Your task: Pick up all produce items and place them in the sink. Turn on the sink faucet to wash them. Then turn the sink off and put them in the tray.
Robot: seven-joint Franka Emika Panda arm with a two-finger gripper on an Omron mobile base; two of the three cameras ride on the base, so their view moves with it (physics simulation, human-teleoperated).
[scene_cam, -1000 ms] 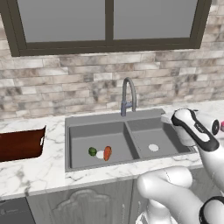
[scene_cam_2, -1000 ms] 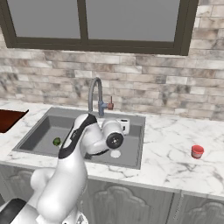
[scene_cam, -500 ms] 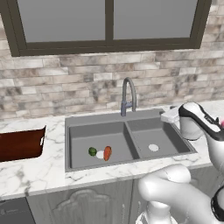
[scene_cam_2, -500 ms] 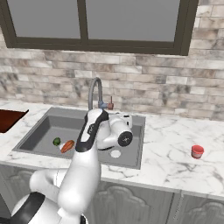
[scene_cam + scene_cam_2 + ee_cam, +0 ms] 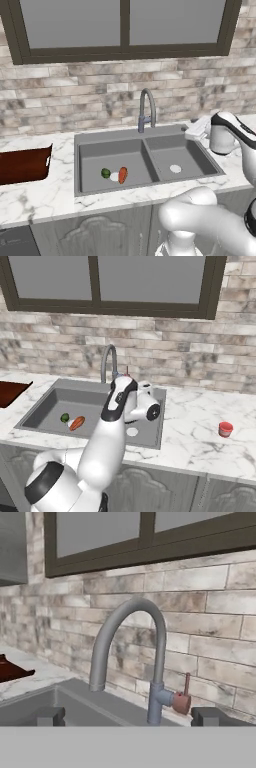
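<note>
Both produce items lie on the floor of the sink's (image 5: 165,150) left basin: a dark-green lime (image 5: 105,173) and, beside it, an orange-red carrot (image 5: 122,175). From the right they show as the lime (image 5: 65,417) and the carrot (image 5: 76,423). The grey gooseneck faucet (image 5: 146,107) stands behind the divider. My gripper (image 5: 192,131) hovers over the sink's back right corner, level with the faucet and right of it. In the hand view it faces the faucet (image 5: 132,657) and its reddish side handle (image 5: 182,699). The gripper (image 5: 130,717) is open and holds nothing. The tray (image 5: 25,164) sits on the counter at left.
A small red cup (image 5: 225,429) stands on the marble counter right of the sink. A brick wall and a dark-framed window rise close behind the faucet. The tray's corner (image 5: 12,669) shows far left in the hand view.
My arm has swung right and back, and the hand has turned to face the faucet. The lime and carrot have not moved.
</note>
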